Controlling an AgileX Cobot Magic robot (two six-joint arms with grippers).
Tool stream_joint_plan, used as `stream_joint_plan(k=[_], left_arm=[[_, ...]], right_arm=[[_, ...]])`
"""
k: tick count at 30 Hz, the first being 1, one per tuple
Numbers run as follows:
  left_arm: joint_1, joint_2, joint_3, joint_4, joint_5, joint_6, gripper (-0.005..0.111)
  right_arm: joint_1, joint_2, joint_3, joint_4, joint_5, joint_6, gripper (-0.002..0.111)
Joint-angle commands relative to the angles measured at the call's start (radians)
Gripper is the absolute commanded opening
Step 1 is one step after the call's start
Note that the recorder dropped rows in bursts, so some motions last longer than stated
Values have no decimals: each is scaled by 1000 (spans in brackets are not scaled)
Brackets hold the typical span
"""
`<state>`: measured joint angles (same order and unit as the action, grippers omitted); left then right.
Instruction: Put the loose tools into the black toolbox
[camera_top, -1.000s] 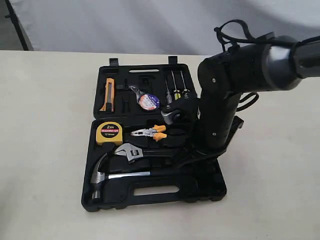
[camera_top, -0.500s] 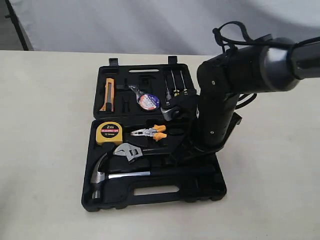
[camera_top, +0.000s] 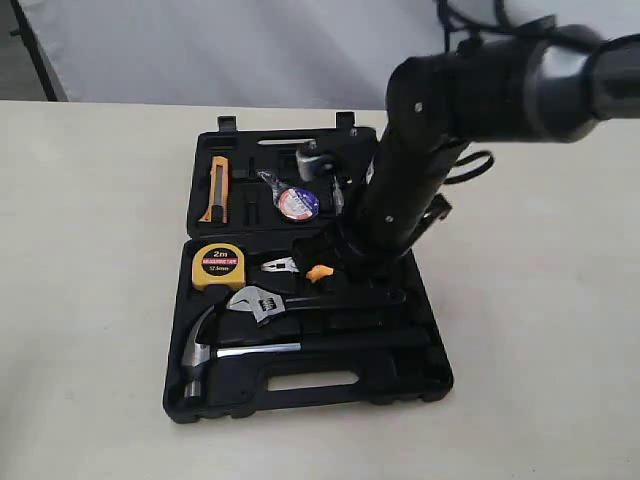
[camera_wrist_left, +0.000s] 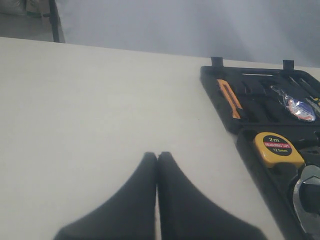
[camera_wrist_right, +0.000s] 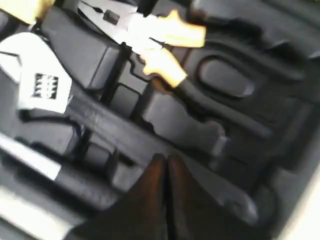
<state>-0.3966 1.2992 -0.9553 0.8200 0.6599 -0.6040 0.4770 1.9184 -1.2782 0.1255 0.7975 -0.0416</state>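
At the far left, the left gripper (camera_wrist_left: 157, 159) hangs over the bare table (camera_top: 90, 250), well apart from the tools. Its two black fingers are pressed together and there is nothing between them. To the right of it the black toolbox (camera_top: 410, 375) lies open and flat on the table, one half behind the other in the exterior view. In the front half, the hammer (camera_top: 198, 352) has its steel head at the left edge, and its black handle runs to the right just above the slot handle of the case. A yellow tape measure (camera_top: 217, 265) sits in the left corner of this same half. Behind it, in the back half, there is an orange utility knife (camera_top: 219, 188). The adjustable wrench (camera_top: 262, 303) lies between the tape measure and the hammer, with its silver jaw to the left and its black handle pointing right. The tape roll (camera_top: 297, 203) rests in the middle of the back half. The orange-handled pliers (camera_top: 290, 266) lie in the front half, partly covered by the right arm (camera_top: 480, 90), which comes in from the right and bends down over the case. The right gripper (camera_wrist_right: 165, 159) is closed and holds nothing. Its tips are above the wrench handle, but I cannot tell if they touch it.
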Motion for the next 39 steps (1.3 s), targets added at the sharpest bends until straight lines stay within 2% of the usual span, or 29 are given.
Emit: stream_joint_plan(k=[1, 4, 8, 20, 23, 33, 39], left_arm=[[3, -8, 9, -14, -17, -10, 1], [3, -8, 9, -14, -17, -10, 1], [3, -8, 9, -14, -17, -10, 1], [3, -8, 9, -14, -17, -10, 1], [3, -8, 9, -14, -17, -10, 1], [3, -8, 9, -14, -17, -10, 1], [3, -8, 9, -14, -17, -10, 1]], right_arm=[[-4, 183, 10, 48, -44, -4, 0], [-4, 240, 10, 48, -49, 1, 0], [-4, 200, 8, 48, -57, 1, 0], [-13, -138, 39, 24, -6, 1, 0], [-52, -173, 102, 24, -10, 4, 0], [-297, -351, 356, 56, -13, 19, 0], [-287, -382, 477, 54, -83, 19, 0]])
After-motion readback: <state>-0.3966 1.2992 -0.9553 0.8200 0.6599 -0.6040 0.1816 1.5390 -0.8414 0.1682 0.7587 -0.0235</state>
